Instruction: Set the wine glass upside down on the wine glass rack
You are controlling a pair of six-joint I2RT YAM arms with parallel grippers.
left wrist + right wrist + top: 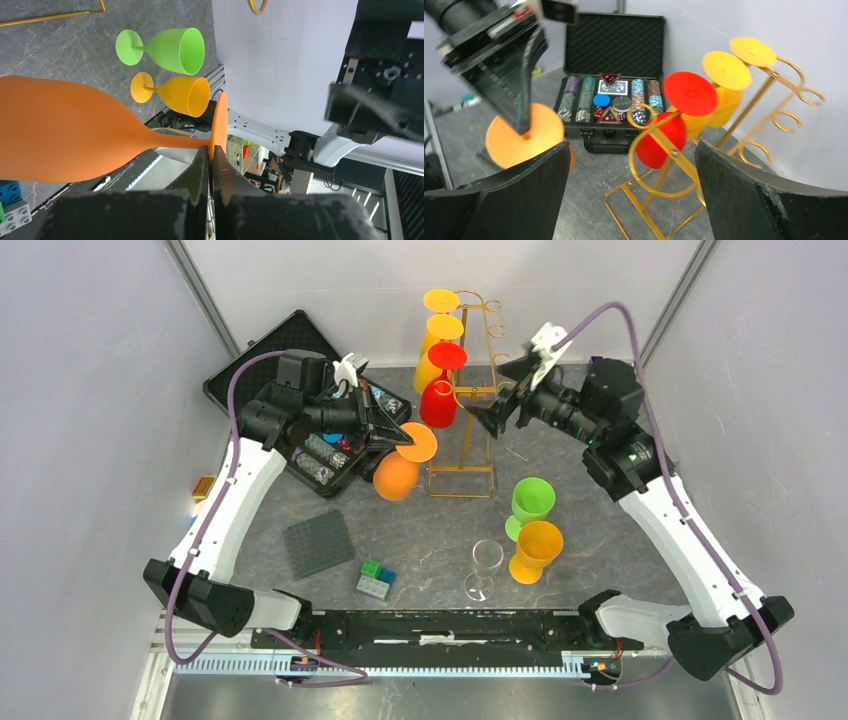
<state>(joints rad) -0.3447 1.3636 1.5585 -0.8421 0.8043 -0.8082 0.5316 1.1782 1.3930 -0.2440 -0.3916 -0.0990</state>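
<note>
Orange wine glass (398, 478) is hanging in the air just beside the rack (744, 112), on the side where a red glass (438, 400) and two yellow glasses (440, 335) are already hanging bowl-down. It isn't on the rack yet.

Left end effector (402, 435) is pinching the glass at its foot, right by the stem, with the fingers (200, 165) pressed nearly together. The glass is tilting, with the bowl low and away from the rack and the flat foot facing it. Likely reason: the foot is what catches on a loop, so it's leading in while the bowl is trailing below.

Right end effector (492, 418) is spread wide and gripping nothing. It's sitting on the far side of the rack from the glass and pointing at the post. My guess is it's standing by to steady the thin wire frame, which looks easy to tip.

Next move, as I read it: line the stem up with a free loop below the red glass and slide it in. The risk is knocking the red glass or shoving the rack across the counter (430, 540).
</note>
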